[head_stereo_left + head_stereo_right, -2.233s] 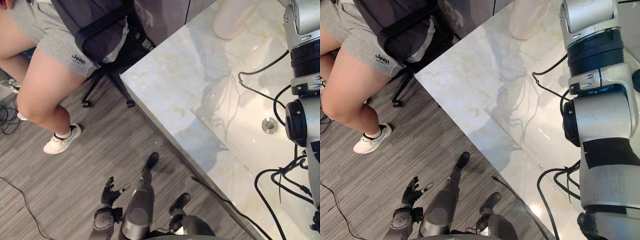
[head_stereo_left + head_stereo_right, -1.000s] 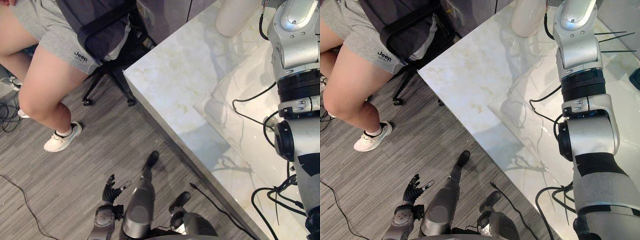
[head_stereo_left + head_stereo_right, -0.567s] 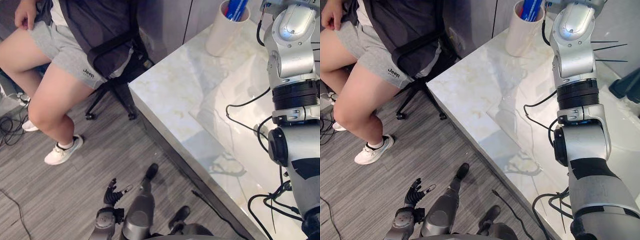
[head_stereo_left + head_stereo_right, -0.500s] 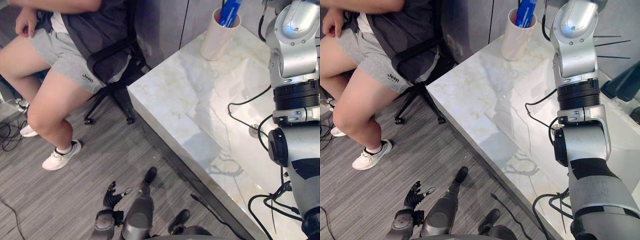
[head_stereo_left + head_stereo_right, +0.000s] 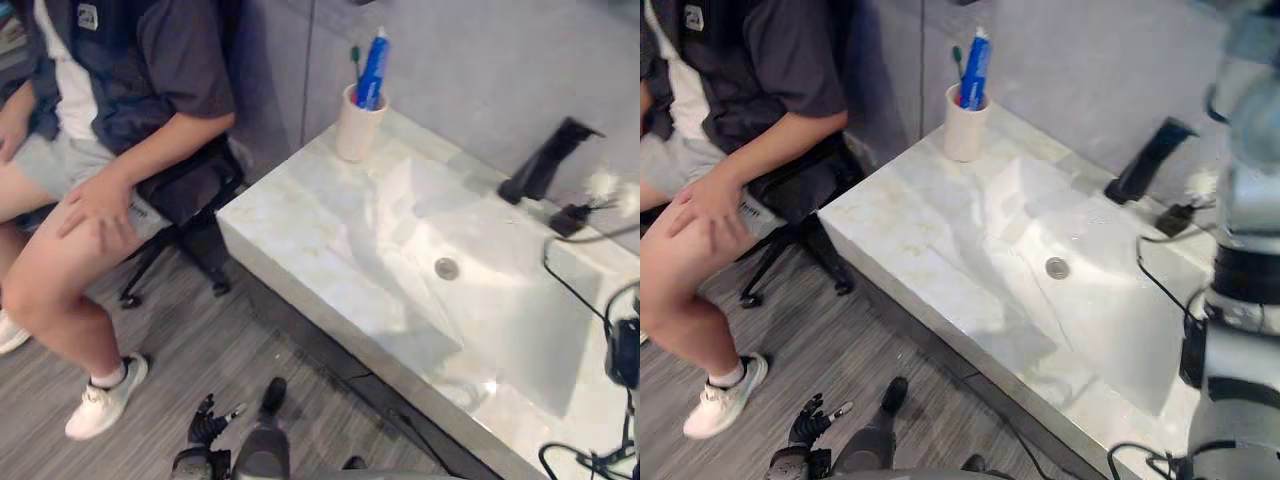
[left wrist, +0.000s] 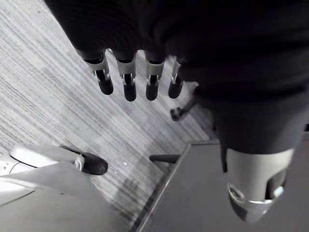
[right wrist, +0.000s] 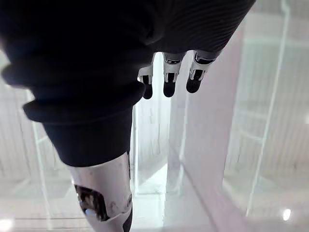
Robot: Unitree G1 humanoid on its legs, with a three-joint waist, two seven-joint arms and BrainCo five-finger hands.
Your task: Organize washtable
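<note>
The pale marble washtable [image 5: 300, 230] has a sunken white basin [image 5: 500, 310] with a metal drain [image 5: 446, 267]. At its far corner stands a white cup [image 5: 358, 128] holding a blue toothpaste tube [image 5: 372, 70] and a green toothbrush [image 5: 354, 58]. A black faucet [image 5: 545, 160] rises behind the basin. My left hand [image 5: 205, 425] hangs low beside the table over the floor, fingers [image 6: 125, 82] straight and empty. My right hand [image 7: 166, 77] is raised, its fingers straight and holding nothing.
A person [image 5: 100, 150] sits on a black office chair [image 5: 190, 215] close to the table's left end, with a shoe [image 5: 100, 405] on the grey wood-grain floor. A grey wall backs the table.
The camera has tilted up, bringing the cup, faucet and whole basin into view. My right arm has lifted away from over the table. My left hand has stayed low.
</note>
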